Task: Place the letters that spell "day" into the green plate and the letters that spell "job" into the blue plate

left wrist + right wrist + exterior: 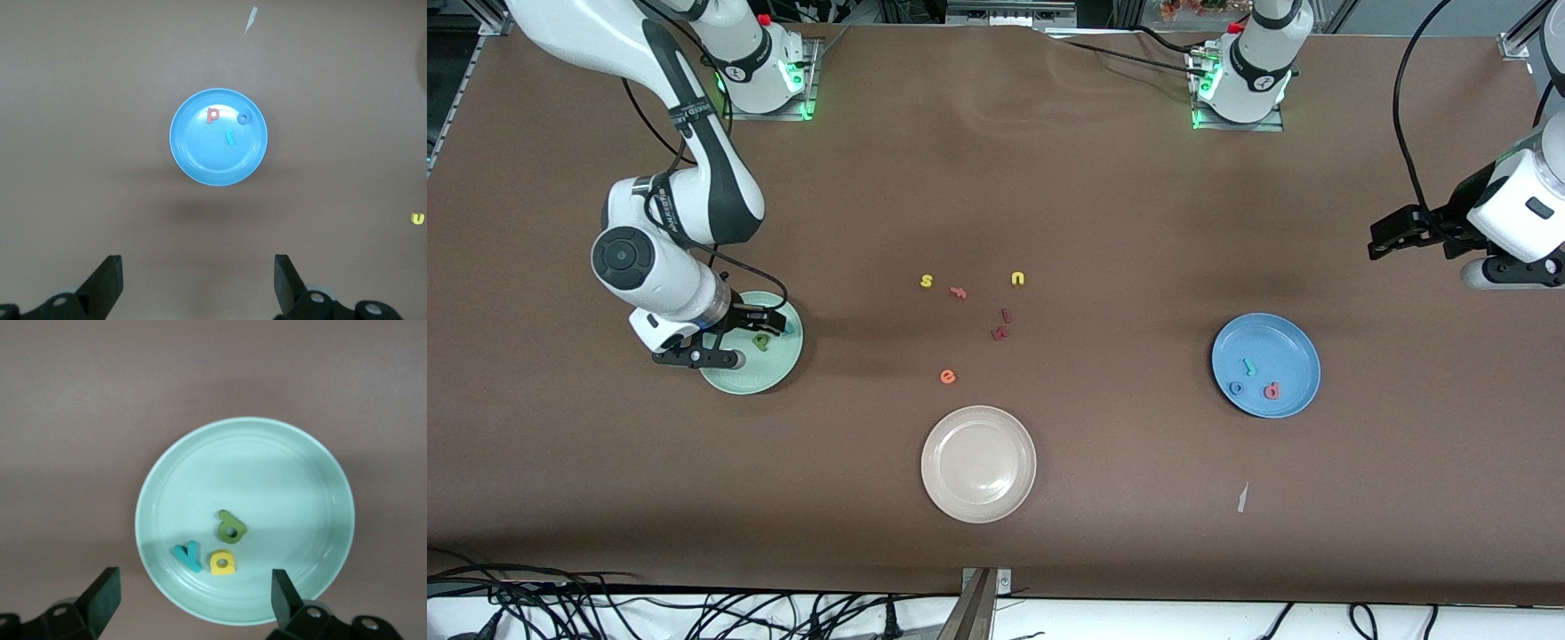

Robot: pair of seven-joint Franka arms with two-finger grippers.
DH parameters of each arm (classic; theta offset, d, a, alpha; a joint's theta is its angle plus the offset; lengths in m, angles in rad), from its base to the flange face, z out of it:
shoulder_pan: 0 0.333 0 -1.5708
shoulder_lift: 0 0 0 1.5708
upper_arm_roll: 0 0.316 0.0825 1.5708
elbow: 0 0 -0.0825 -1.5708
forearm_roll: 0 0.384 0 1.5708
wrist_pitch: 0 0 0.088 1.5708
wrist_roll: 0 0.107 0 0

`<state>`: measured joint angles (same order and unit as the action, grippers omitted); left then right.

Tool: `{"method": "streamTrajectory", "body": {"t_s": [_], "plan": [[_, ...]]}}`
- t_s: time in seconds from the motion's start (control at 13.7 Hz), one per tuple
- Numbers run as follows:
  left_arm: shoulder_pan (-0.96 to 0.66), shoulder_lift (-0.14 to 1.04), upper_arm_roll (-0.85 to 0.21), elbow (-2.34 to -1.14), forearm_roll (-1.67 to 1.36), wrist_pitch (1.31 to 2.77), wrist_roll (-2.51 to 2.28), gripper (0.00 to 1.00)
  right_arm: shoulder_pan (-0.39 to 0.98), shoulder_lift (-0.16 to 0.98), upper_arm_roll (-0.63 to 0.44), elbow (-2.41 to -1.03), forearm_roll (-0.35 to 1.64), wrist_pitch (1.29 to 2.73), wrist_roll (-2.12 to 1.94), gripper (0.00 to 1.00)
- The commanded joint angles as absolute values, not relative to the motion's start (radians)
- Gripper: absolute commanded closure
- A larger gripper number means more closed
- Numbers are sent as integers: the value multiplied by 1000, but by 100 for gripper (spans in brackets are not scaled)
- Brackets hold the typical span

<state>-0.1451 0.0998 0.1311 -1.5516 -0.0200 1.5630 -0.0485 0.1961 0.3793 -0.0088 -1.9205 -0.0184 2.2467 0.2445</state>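
Olive, teal and yellow letters flat in green plate under spread right gripper; left gripper spread, waiting high near blue plate.

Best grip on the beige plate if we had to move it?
Judging by shape: pinch the raised rim of the beige plate, one finger inside and one outside, descending from above. It lies flat, empty, with bare table all round; the edge away from the orange e looks safest.

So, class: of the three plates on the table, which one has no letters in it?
The beige plate, nearest the front camera. The green plate and the blue plate each hold three letters.
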Motion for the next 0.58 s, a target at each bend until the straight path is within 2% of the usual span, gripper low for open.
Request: {"method": "streamTrajectory", "body": {"t_s": [0.0, 0.29, 0.51], "plan": [[-149, 129, 146, -1503, -44, 1529, -20, 0, 190, 351, 2, -1771, -8, 2058, 249, 0], [-140, 144, 147, -1500, -41, 1529, -17, 0, 192, 330, 2, -1538, -21, 1809, 223, 0], [-132, 146, 150, -1500, -35, 1529, -15, 0, 193, 283, -5, -1451, -43, 1665, 100, 0]]}}
